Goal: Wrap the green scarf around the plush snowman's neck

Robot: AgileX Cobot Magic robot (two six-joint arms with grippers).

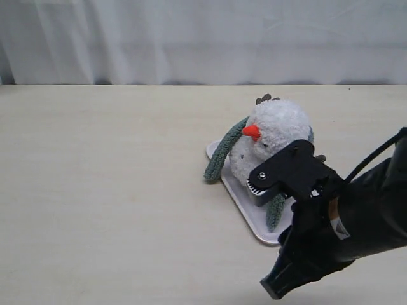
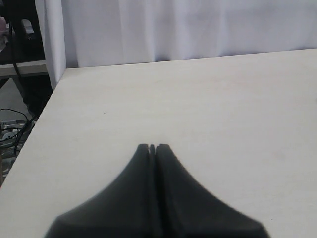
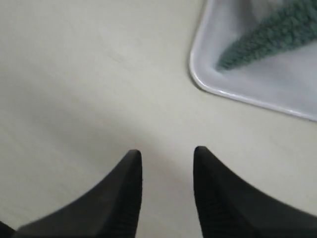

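Exterior view: the plush snowman (image 1: 273, 136) sits on a white tray (image 1: 248, 210) on the surface (image 1: 95, 190). The green scarf (image 1: 224, 152) is draped round behind its head, one end trailing over the tray's edge and the other lying on the tray. The right hand (image 3: 167, 156) hovers spread and empty beside the tray's corner. The left hand (image 2: 152, 147) is pressed together over bare surface.

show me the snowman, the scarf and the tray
snowman (image 1: 280, 124), exterior view, on its fluffy head
scarf (image 1: 224, 152), exterior view, on the end left of the snowman
tray (image 3: 194, 69), right wrist view, on its corner rim
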